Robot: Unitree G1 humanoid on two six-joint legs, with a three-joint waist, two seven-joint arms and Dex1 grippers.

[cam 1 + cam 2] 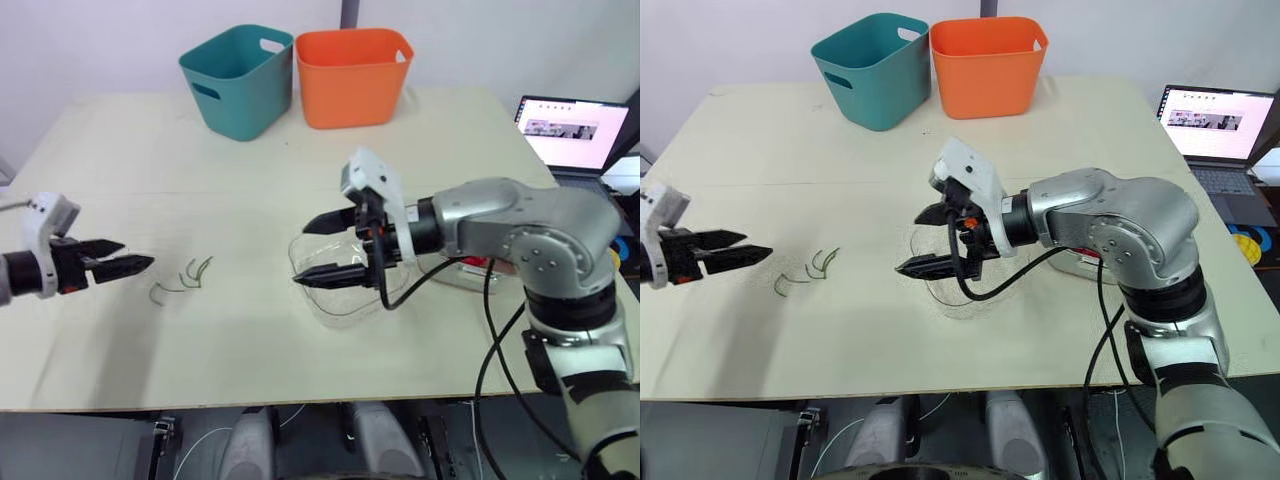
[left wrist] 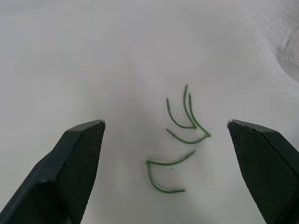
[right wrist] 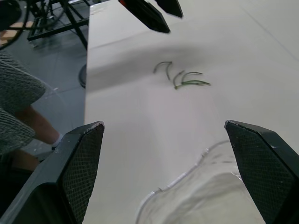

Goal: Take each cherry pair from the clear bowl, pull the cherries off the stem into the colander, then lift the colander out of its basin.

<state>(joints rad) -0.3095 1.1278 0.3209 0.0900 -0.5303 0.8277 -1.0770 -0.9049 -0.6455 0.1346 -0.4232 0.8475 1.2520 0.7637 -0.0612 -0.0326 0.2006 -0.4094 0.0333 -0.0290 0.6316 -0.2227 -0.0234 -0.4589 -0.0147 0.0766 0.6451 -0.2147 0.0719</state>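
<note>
Right gripper (image 1: 302,255): released, jaws spread wide, tips pointing to my left. It hangs over the clear plastic bowl (image 1: 325,300), which sits on the pale tabletop (image 1: 250,180) directly beneath. Bowl looks empty of cherries; roundish, no long axis; right arm far nearer.

Left gripper (image 1: 137,254): also released, aimed at a few bare curved green stems (image 1: 190,272) just beside it.

Clear vessel with red inside (image 1: 460,272) behind my right forearm, likely the colander.

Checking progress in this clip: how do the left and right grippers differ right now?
The left gripper hovers beside the bare green stems on the table; the right gripper is at the clear bowl. The left's jaws point to my right; the right's point to my left. Both are open and empty.
</note>
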